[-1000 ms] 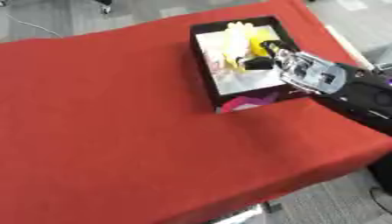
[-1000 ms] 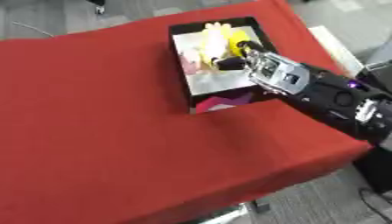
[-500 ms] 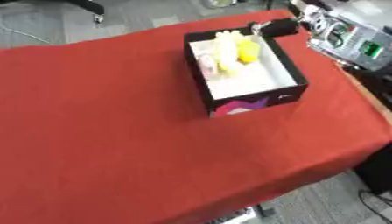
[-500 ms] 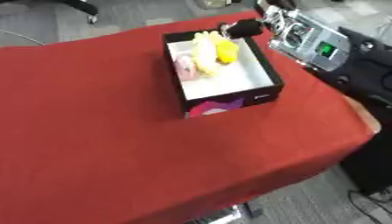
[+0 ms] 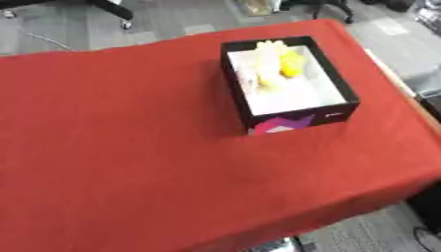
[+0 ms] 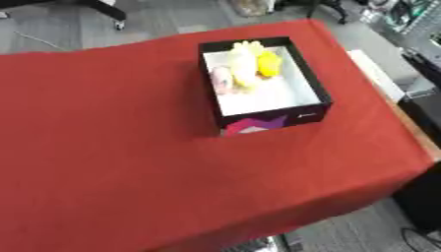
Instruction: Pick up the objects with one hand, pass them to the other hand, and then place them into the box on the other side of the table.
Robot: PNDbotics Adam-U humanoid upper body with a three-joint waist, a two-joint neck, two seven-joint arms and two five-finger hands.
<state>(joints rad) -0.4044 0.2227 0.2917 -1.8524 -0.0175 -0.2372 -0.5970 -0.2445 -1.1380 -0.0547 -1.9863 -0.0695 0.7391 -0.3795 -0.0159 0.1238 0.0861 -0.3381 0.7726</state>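
Several small things (yellow and pink) (image 6: 245, 69) lie inside the black box (image 6: 312, 83). It sits on the red counter (image 6: 112, 147). No hand shows, so the fingers cannot be told.

Neither arm in either eye view, no left hand, no right hand showing

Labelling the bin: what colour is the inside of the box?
White inside the black-walled box, clearest in the right eye view.
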